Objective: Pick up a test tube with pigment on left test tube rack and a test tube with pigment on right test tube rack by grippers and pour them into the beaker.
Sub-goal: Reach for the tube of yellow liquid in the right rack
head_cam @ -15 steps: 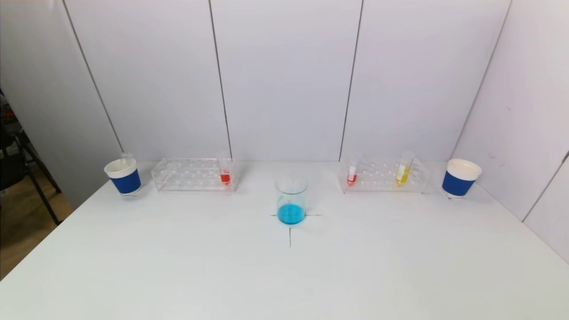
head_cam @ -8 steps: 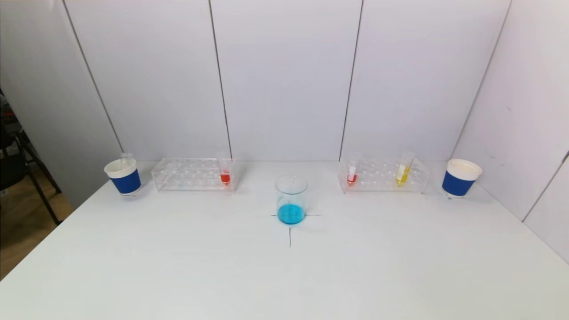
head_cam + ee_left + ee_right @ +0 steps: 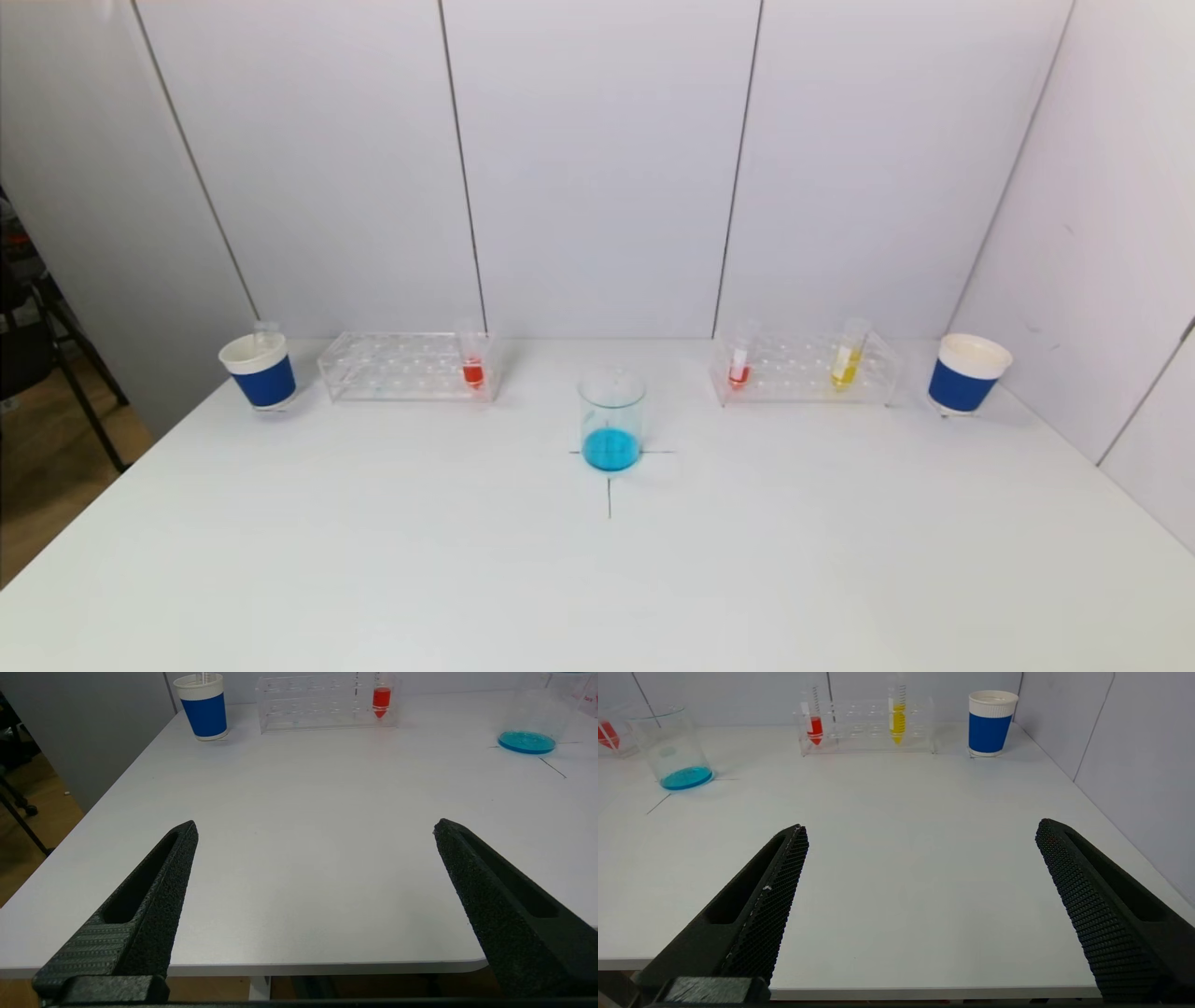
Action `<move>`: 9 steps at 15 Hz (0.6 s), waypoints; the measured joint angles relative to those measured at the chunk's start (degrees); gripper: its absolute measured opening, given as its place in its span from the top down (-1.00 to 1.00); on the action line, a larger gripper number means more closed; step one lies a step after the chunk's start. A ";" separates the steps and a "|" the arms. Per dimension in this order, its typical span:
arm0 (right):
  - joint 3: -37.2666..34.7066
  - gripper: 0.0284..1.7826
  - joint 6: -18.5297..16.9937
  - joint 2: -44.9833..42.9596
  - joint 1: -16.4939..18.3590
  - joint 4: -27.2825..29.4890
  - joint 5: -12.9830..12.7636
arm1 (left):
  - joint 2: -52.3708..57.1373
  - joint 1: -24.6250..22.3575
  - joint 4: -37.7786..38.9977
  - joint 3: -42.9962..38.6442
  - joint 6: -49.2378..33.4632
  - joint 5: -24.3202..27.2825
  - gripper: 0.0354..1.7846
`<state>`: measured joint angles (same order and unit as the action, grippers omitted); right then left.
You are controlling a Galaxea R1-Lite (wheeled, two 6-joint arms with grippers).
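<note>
A glass beaker (image 3: 611, 417) with blue liquid stands at the table's centre on a cross mark. The clear left rack (image 3: 406, 365) holds one tube of red pigment (image 3: 473, 371) at its inner end. The clear right rack (image 3: 805, 369) holds a red tube (image 3: 738, 369) and a yellow tube (image 3: 846, 362). Neither arm shows in the head view. My left gripper (image 3: 315, 828) hangs open over the near table edge, far from its rack (image 3: 327, 702). My right gripper (image 3: 922, 830) is likewise open at the near edge, with nothing between its fingers.
A blue-banded paper cup (image 3: 260, 371) stands left of the left rack, with a clear tube standing in it. Another cup (image 3: 967, 373) stands right of the right rack. Wall panels close the back and right side. The white table (image 3: 597, 579) drops off at the left.
</note>
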<state>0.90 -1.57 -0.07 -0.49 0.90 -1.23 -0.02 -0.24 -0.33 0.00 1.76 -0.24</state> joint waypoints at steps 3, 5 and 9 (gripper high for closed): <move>6.90 -0.99 -0.05 1.28 -0.02 1.68 0.49 | 0.00 0.00 -0.02 0.00 0.00 0.00 -0.98; 13.97 -0.99 -0.05 5.77 -0.24 2.23 0.50 | 0.00 0.00 -0.02 0.00 0.00 0.00 -0.98; 25.91 -0.99 0.06 20.16 -1.05 0.66 0.82 | 0.00 0.00 -0.02 0.00 0.00 0.00 -0.98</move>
<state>26.81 -1.51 20.09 -1.54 1.56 -0.41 -0.02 -0.24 -0.35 0.00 1.76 -0.24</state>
